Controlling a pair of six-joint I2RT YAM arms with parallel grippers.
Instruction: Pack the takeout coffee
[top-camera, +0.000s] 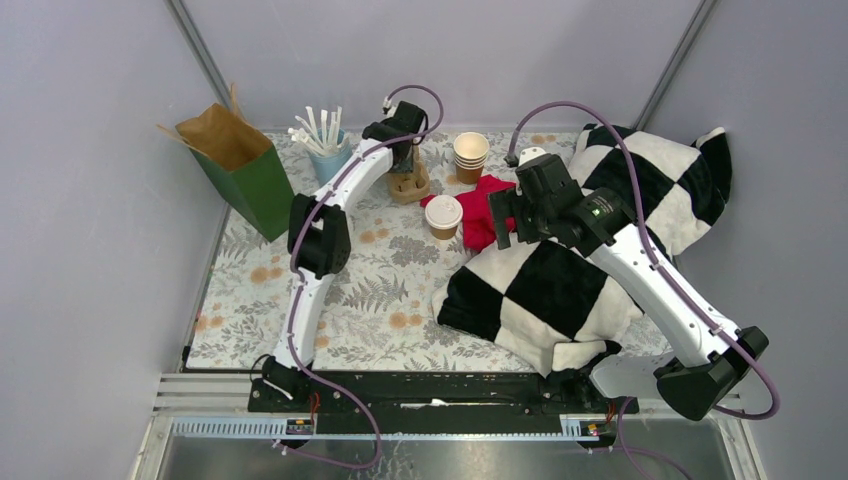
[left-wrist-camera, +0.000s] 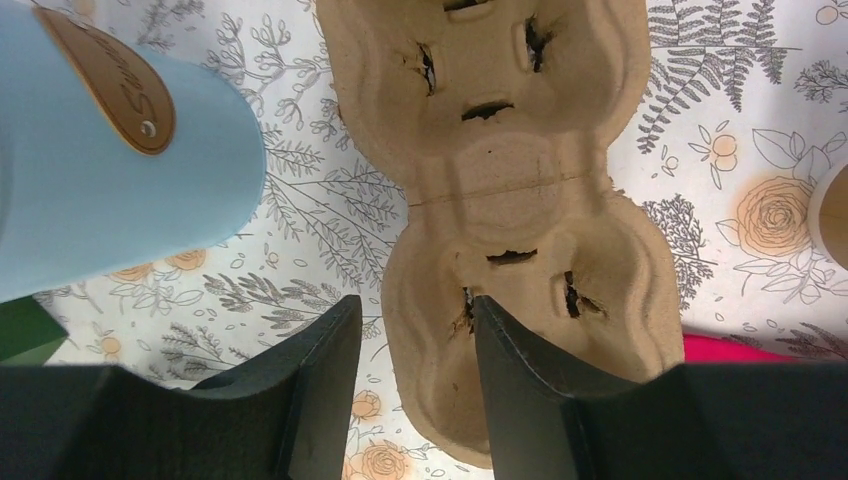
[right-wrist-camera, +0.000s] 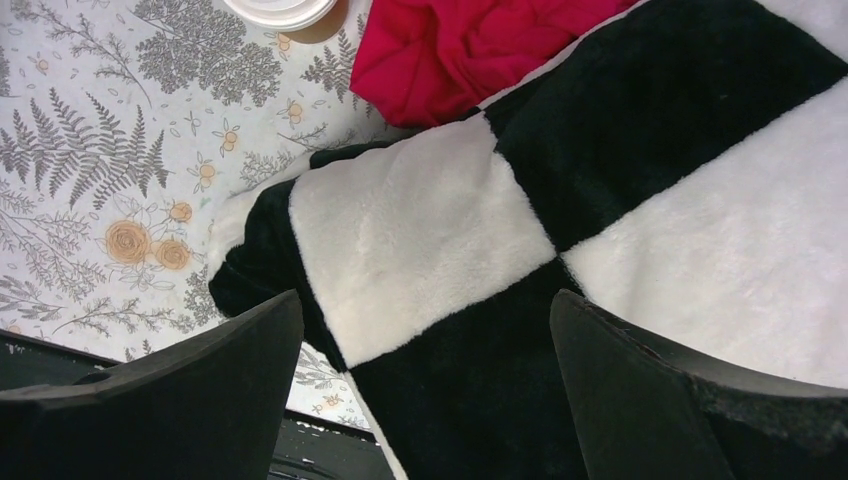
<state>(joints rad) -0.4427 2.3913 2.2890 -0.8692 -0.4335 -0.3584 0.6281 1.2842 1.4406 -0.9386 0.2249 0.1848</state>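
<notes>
Takeout coffee (top-camera: 443, 213) just one, one cup carrier (left-wrist-camera: 500, 190), one green bag (top-camera: 256, 186)

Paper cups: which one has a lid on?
The single cup standing beside the red cloth wears a white lid; the stacked cups behind it are open on top.

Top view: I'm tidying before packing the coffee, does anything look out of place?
A crumpled checkered blanket sprawls over the right side of the table, and a red cloth lies beside the lidded cup; neither suits coffee packing.
</notes>
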